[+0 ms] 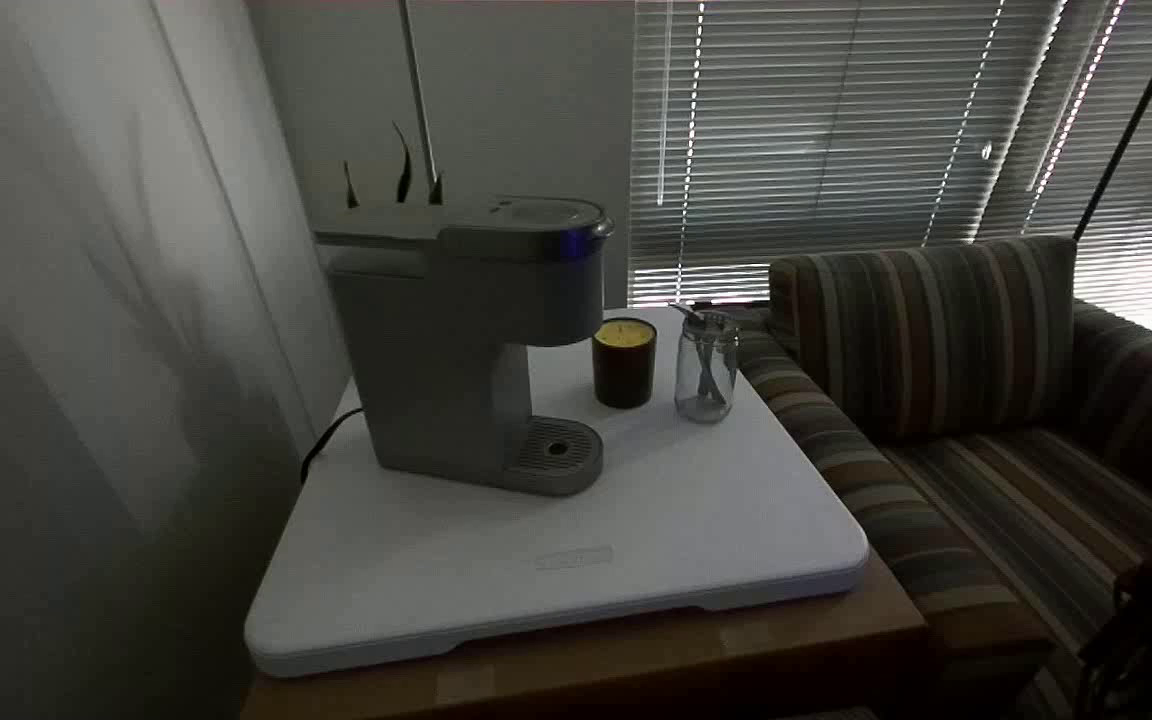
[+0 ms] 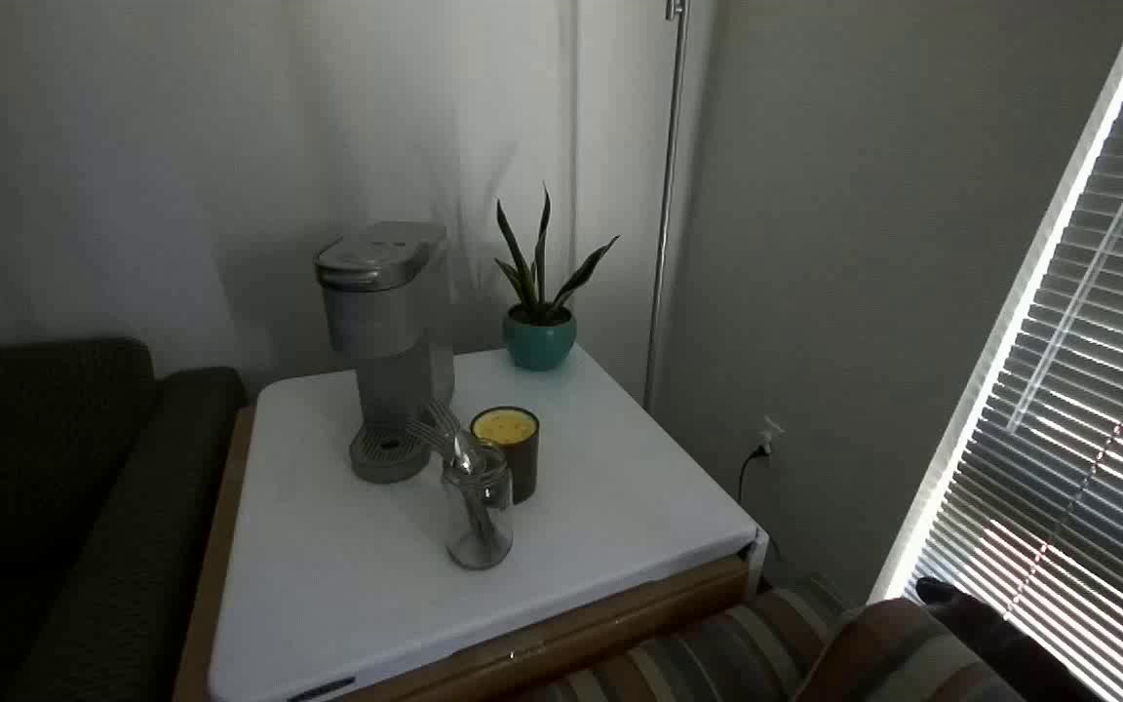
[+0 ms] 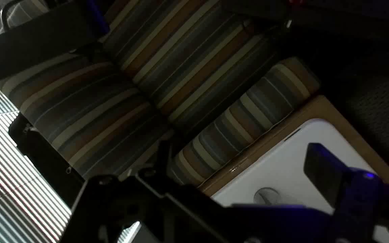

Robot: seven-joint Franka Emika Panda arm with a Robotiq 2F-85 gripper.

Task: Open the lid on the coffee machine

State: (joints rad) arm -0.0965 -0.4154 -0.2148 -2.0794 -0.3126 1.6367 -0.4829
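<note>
The grey coffee machine [image 1: 436, 370] stands upright on a white tabletop. It also shows in an exterior view [image 2: 391, 336]. Its lid [image 1: 536, 213] lies flat and closed on top of the head, and the lid [image 2: 371, 252] looks closed from the other angle too. The machine and lid are out of the wrist view. My gripper [image 3: 243, 162] is open, its dark fingers wide apart with nothing between them. It is above the tabletop and the striped armchair, apart from the machine. The gripper is not clearly visible in either exterior view.
On the white tabletop [image 1: 556, 590] stand a dark candle cup [image 1: 624, 365] and a glass jar with forks [image 1: 706, 370] by the machine's front. A teal potted plant [image 2: 539, 336] is at the back. A striped armchair [image 1: 926, 350] adjoins the table; a wall is behind the machine.
</note>
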